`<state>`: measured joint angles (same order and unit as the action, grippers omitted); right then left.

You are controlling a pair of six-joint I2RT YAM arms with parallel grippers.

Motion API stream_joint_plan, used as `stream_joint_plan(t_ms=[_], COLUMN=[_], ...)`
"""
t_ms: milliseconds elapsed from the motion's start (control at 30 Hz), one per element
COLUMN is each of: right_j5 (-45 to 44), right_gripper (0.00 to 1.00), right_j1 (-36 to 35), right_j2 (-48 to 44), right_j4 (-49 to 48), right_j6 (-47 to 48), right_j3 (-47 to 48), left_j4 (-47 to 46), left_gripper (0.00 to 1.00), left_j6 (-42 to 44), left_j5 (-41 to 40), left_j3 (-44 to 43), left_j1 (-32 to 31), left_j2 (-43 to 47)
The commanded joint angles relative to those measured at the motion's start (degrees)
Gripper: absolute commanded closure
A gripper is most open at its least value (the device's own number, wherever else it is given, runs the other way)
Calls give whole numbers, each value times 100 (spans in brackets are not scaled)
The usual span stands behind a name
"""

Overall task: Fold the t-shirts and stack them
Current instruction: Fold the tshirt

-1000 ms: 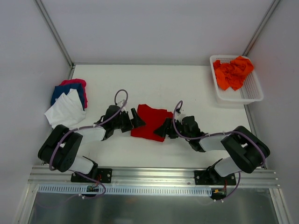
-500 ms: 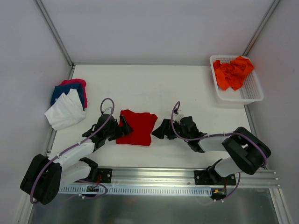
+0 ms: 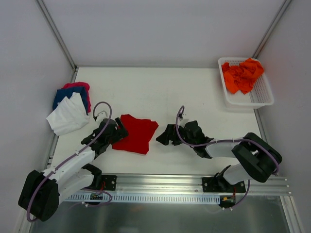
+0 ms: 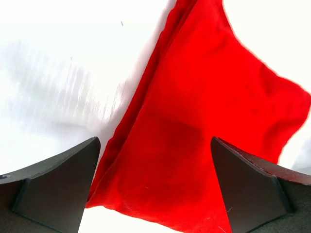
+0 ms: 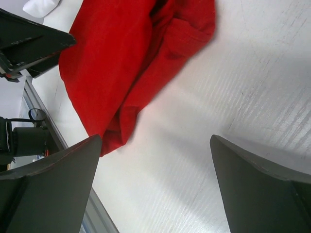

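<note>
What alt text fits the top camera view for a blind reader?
A folded deep red t-shirt lies on the white table between two open grippers, the left gripper at its edge, the right gripper just clear of it. White, blue and pink tees are piled at the left; orange tees fill a white basket back right.

Top view looks down over the table point(image 3: 170, 92); 2 close wrist views share the red t-shirt point(image 4: 194, 126).
</note>
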<state>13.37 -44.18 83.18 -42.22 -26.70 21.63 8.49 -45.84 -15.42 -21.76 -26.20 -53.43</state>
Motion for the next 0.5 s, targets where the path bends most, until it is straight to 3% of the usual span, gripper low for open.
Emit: stream_joint_plan(t_ms=[0, 167, 300, 333, 367, 400, 433, 467], right_j5=[-133, -80, -80, -88, -89, -80, -149, -194], right_gripper=[1, 1, 1, 6, 18, 43, 59, 88], right_j1=[-46, -152, -345, -371, -406, -476, -512, -582], right_j2=[-197, -91, -74, -56, 5, 32, 41, 58], right_j4=[64, -59, 318, 485, 634, 949, 1091, 1336], right_j6=[156, 86, 243, 296, 366, 532, 612, 683], right_j3=[87, 219, 622, 780, 938, 1279, 1439, 1597], left_j4=[48, -460, -717, -709, -691, -578, -516, -446], left_gripper=[1, 1, 1, 1, 1, 1, 1, 1], left_j6=[327, 472, 269, 286, 313, 417, 479, 558], left_j5=[-227, 1066, 954, 884, 831, 726, 672, 637], left_j3=[-441, -822, -575, -540, -514, -514, -514, -557], left_j1=[44, 36, 18, 9, 18, 18, 9, 18], left_j2=[-182, -1616, -1390, -1285, -1023, -899, -767, -600])
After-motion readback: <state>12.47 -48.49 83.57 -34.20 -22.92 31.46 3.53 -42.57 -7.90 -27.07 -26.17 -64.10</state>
